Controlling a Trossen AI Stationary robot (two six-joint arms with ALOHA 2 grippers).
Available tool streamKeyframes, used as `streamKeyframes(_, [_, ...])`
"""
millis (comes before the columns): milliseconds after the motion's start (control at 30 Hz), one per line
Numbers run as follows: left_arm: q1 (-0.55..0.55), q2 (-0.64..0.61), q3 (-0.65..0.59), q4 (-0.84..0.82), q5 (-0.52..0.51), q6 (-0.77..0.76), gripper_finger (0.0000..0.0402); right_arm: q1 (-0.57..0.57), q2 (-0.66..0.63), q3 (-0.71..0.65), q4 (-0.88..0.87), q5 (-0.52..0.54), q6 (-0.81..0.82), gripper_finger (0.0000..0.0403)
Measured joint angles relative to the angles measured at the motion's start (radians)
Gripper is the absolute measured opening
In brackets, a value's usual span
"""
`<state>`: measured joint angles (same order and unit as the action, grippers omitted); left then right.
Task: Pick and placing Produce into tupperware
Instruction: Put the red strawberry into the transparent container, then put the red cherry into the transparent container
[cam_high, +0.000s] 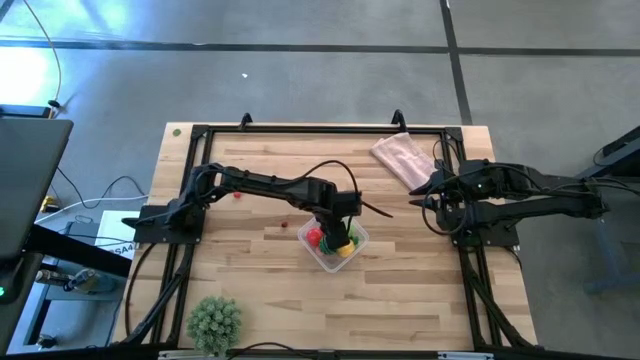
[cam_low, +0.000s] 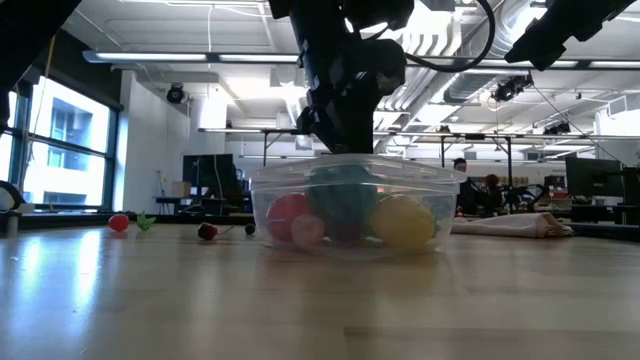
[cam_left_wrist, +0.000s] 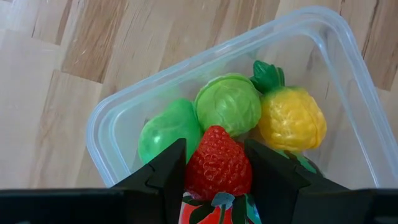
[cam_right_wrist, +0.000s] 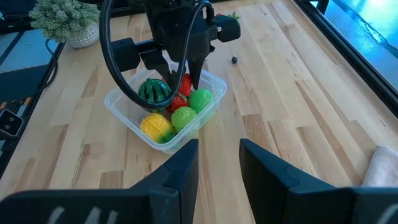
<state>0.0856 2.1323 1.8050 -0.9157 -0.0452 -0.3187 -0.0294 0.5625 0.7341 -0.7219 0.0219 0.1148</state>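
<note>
Left gripper (cam_left_wrist: 217, 171): your fingers are clamped on a red toy strawberry (cam_left_wrist: 217, 165), held just above the tupperware (cam_left_wrist: 112, 121).
Tupperware contents: you can see a green cabbage (cam_left_wrist: 228, 102), a smooth green fruit (cam_left_wrist: 166, 130) and a yellow pineapple-like piece (cam_left_wrist: 292, 119) touching each other inside; a dark-striped watermelon (cam_right_wrist: 153, 91) sits beside them.
Right gripper (cam_right_wrist: 219, 163): your fingers stand slightly apart, holding nothing, off to the right side of the table (cam_high: 420, 310).
Loose produce: a small red piece (cam_low: 118, 222) lies on the table beyond the tupperware.
Pink cloth (cam_high: 402, 158): at the far edge.
</note>
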Motion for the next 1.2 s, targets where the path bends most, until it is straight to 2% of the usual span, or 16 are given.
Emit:
streamKeyframes(167, [0.000, 0.000, 0.000, 0.000, 0.000, -0.005, 0.0147, 0.000, 0.000, 0.000, 0.000, 0.000, 0.000, 0.0105])
streamKeyframes(433, [-0.001, 0.000, 0.000, -0.003, -0.016, -0.003, 0.0201, 0.000, 0.000, 0.000, 0.000, 0.000, 0.000, 0.0105])
streamKeyframes(567, [-0.001, 0.000, 0.000, -0.007, -0.019, -0.003, 0.0214, 0.000, 0.000, 0.000, 0.000, 0.000, 0.000, 0.0105])
streamKeyframes(867, [0.007, -0.035, 0.000, -0.013, -0.018, -0.041, 0.0193, 0.000, 0.000, 0.000, 0.000, 0.000, 0.000, 0.0105])
streamKeyframes(1200, [0.074, -0.118, 0.000, -0.096, -0.016, -0.216, 0.0168, 0.000, 0.000, 0.000, 0.000, 0.000, 0.000, 0.0105])
